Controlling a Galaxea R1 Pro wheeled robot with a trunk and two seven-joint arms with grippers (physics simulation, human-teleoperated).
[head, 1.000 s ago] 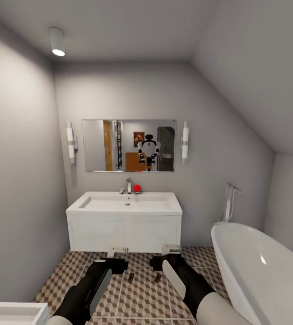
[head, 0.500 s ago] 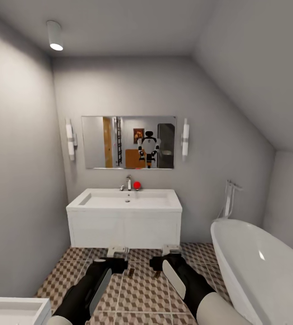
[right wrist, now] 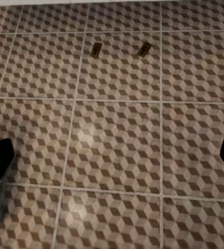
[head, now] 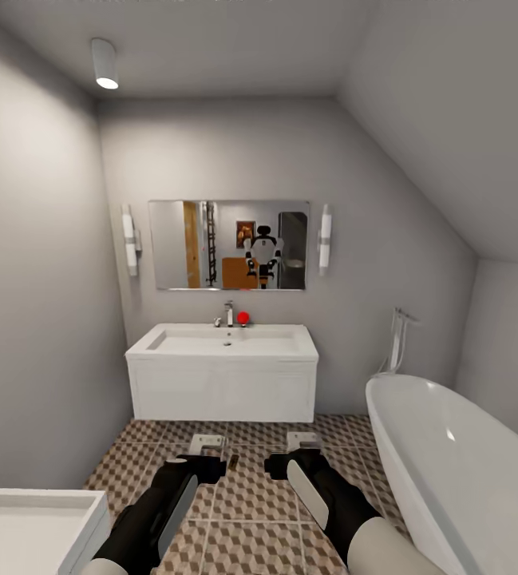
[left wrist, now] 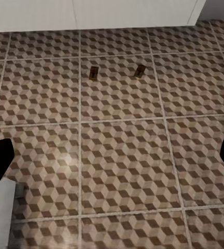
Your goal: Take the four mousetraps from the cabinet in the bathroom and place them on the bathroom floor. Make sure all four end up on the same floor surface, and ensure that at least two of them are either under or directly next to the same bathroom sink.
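Behind my right gripper one mousetrap is mostly hidden; the two mousetraps lie close together on the bathroom floor near the white sink, a bathtub beside. Both my left and right gripper fingers are spread wide, holding nothing.

Both arms reached low over the bathroom floor, facing a white sink, mirror above, bathtub beside.
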